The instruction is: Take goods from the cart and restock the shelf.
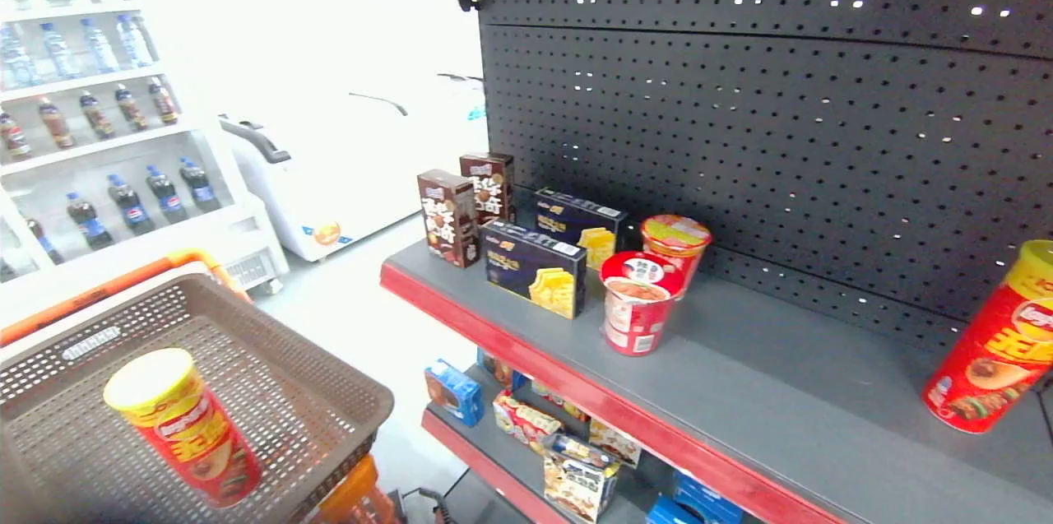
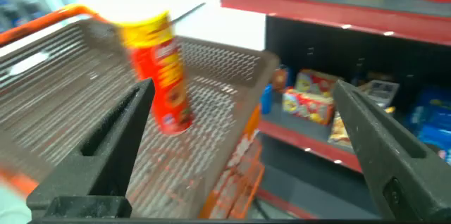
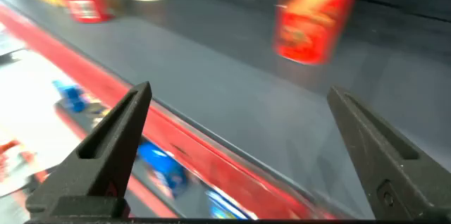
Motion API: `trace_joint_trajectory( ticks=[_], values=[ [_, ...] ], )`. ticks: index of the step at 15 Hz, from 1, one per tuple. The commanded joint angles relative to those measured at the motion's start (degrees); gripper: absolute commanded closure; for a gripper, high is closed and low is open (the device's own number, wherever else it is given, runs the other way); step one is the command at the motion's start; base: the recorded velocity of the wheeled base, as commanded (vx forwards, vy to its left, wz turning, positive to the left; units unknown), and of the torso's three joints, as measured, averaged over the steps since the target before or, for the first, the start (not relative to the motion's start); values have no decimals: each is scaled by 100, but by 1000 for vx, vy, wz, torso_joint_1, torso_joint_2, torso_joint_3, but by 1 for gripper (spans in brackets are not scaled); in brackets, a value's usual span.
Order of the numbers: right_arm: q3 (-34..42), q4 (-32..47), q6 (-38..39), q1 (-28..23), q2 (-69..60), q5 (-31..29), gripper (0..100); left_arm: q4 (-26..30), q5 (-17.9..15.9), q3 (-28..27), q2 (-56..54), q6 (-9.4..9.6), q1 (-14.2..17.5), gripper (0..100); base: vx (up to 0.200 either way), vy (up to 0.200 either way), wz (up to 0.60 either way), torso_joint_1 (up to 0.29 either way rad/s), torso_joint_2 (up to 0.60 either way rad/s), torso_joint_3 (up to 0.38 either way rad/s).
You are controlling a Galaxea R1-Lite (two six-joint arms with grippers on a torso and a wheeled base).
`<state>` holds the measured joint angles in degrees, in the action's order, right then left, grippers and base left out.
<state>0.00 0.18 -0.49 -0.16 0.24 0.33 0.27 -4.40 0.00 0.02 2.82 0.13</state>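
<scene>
Over the brown basket (image 2: 225, 65), the left pincer (image 2: 246, 153) stands wide open and empty, facing one red can (image 2: 158, 69) with a yellow lid that stands in the basket, at the lower left of the head view. The right pincer (image 3: 246, 153) is also spread wide and holds nothing. It hangs before the grey shelf (image 3: 232, 55), near a second can (image 3: 313, 16) that is already shelved at the head view's right edge. I judge one can is left to move. The lettering on the labels is too blurred to read.
</scene>
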Motion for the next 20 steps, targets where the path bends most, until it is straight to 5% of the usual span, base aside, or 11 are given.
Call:
trace_joint_trajectory(
  ticks=[1,5,17,18,19,20],
  values=[
    [0,-1,-4,-2,11,2,0,0,1,0,-2,0,4,0,0,0,600,2,-2,2],
    [0,-1,5,-2,11,2,0,0,1,0,-2,0,4,0,0,0,600,2,2,1],
    [0,-1,40,-2,2,2,0,35,-8,-62,-2,88,-13,0,0,0,0,0,0,0],
    [0,-1,40,-2,2,2,0,386,343,-1248,1105,474,373,0,0,0,0,0,0,0],
    [0,-1,40,-2,2,2,0,703,361,-1854,2037,413,637,0,0,0,0,0,0,0],
    [0,-1,40,-2,2,2,0,799,71,-2153,2423,290,575,0,0,0,0,0,0,0]
  ],
)
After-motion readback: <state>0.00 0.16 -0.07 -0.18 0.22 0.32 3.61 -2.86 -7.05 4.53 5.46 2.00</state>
